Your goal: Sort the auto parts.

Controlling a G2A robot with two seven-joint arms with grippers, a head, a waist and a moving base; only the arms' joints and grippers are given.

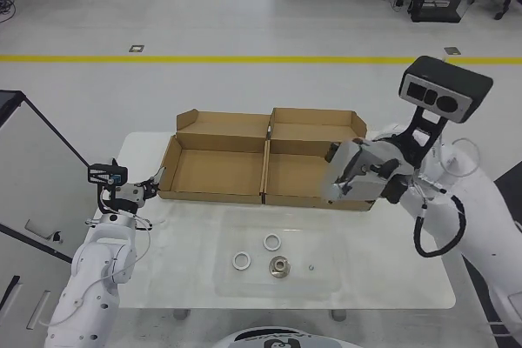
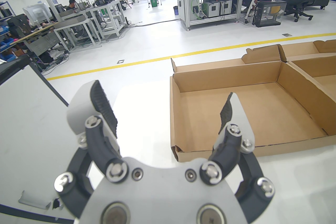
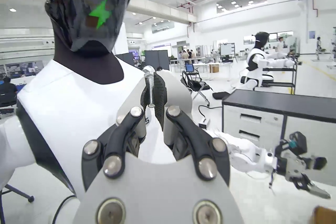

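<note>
A white counter [image 1: 391, 278] stands on a pale floor, with two brown boxes side by side at its far edge.

Your right claw [image 3: 155, 83] is squeezed tight on a shiny bolt [image 3: 150, 91]. The bolt stands between the black pads [image 3: 160, 93] with its threads showing. Seen from above, that claw hangs over the near right corner of the right box [image 1: 296, 174]. Your left claw [image 2: 164, 89] is spread wide with nothing in it. It sits just beside the outer wall of the left box [image 1: 217, 171].

The job now looks like putting the bolt into a box. The right claw points up, not down at the box, so I think you should turn the wrist down first. Then slide in from the corner to the middle of the box floor.

Go low before you let go. A bolt is round, so it will roll or bounce. The box walls are low, and a drop from high up could send it out. Open the pads slowly, then lift straight up so you don't bump the cardboard.

I cannot tell which box is for bolts. Pick one and use it for every bolt.

A white ring [image 1: 242, 260], a second ring [image 1: 271, 243] and a grey metal part [image 1: 280, 267] lie on the counter near you, not yet sorted.
</note>
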